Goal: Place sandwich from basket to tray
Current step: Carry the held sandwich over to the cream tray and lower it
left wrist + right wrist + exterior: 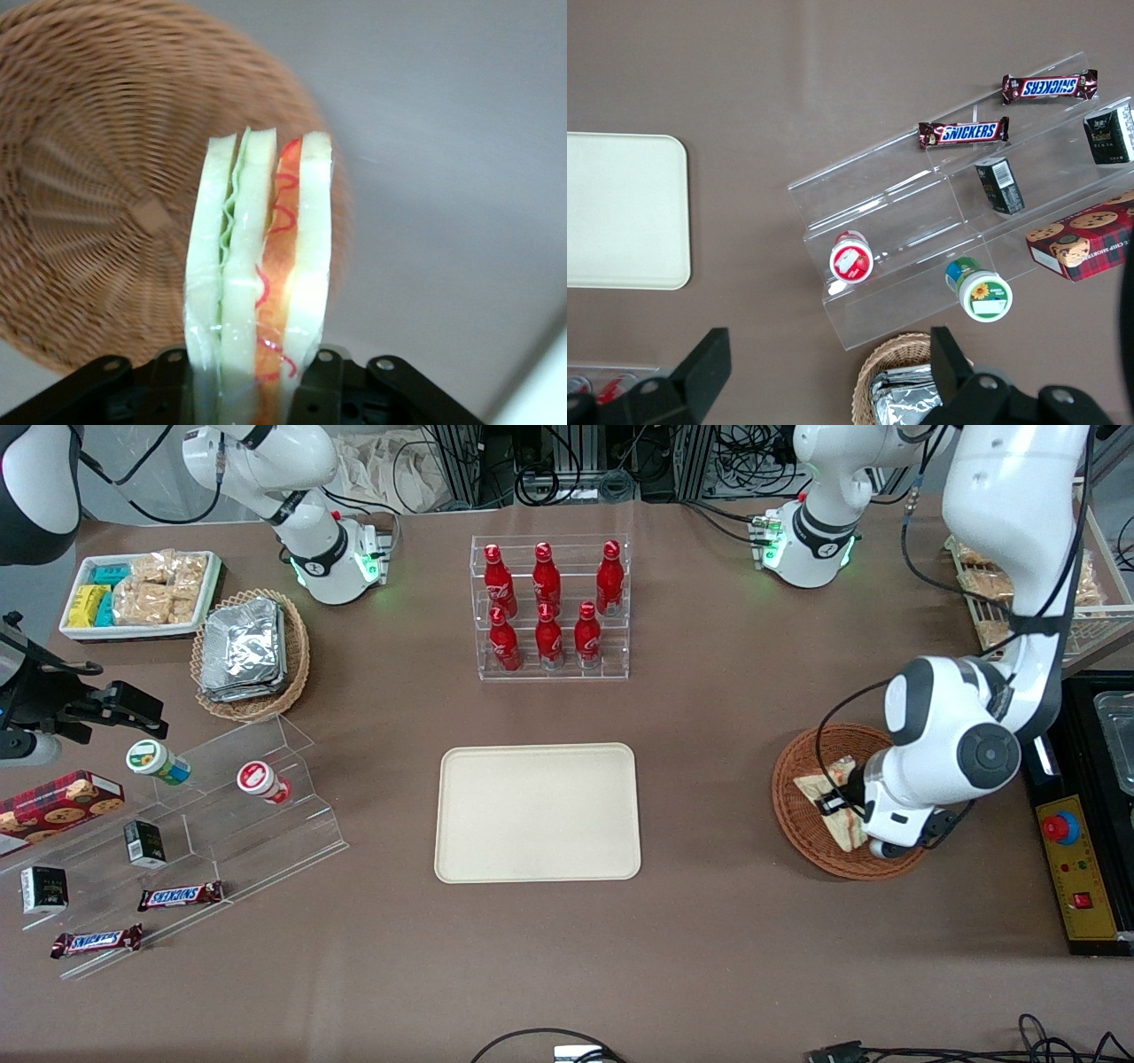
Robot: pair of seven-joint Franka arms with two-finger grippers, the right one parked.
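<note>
The sandwich (257, 266), a wedge of white bread with green and red filling in clear wrap, stands on edge between my left gripper's fingers (323, 376). My left gripper (252, 376) is shut on it and holds it over the reddish-brown wicker basket (97, 221). In the front view the gripper (842, 804) hangs over the basket (797, 815) at the working arm's end of the table, with the sandwich (819, 786) partly hidden by the wrist. The cream-beige tray (537, 812) lies bare at the table's middle.
A clear rack of red bottles (549, 607) stands farther from the front camera than the tray. A tan basket of foil packets (248, 651), a white snack tray (142, 593) and an acrylic step shelf (177, 841) lie toward the parked arm's end. A control box (1076, 868) sits beside the basket.
</note>
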